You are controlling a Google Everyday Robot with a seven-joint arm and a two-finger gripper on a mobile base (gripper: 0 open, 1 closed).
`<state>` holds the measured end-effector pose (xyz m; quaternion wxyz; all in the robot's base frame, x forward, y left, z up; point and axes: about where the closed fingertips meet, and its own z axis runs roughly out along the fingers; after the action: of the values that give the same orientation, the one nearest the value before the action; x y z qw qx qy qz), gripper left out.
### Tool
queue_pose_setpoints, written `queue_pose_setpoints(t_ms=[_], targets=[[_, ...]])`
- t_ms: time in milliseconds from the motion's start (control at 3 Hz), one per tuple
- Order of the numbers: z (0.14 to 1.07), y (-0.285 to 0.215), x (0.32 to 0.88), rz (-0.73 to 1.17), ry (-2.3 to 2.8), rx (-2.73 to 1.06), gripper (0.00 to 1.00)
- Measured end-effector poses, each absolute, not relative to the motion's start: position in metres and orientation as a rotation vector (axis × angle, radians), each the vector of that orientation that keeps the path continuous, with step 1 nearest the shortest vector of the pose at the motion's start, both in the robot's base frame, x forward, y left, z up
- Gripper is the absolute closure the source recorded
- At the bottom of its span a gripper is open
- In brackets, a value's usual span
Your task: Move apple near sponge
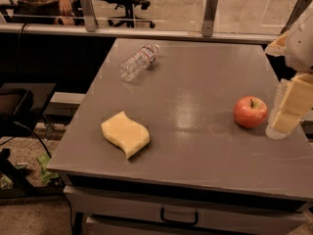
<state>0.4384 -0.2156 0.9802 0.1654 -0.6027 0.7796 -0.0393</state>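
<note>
The red apple [250, 112] stands on the grey table [195, 82] at the right, stem up. The pale-yellow wavy sponge [125, 133] lies flat near the table's front left, well apart from the apple. My gripper [289, 112] comes in from the right edge of the view, its pale-yellow blocky fingers [295, 99] pointing down just right of the apple, not touching it. It holds nothing that I can see.
A clear plastic water bottle [139, 61] lies on its side at the table's back left. A glass partition with metal posts [210, 13] runs behind the table. A drawer handle [179, 218] sits below the front edge. A dark side table [24, 97] stands at the left.
</note>
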Motion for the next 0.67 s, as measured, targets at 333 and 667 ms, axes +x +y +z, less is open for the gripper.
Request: queue_pose_setpoints(t_ms=[333, 667], targets=[[0.9802, -0.2156, 0.4385, -0.112, 2.221, -1.717, 0.00], [0.9722, -0.2173, 0.4463, -0.082, 2.222, -1.703, 0.00]])
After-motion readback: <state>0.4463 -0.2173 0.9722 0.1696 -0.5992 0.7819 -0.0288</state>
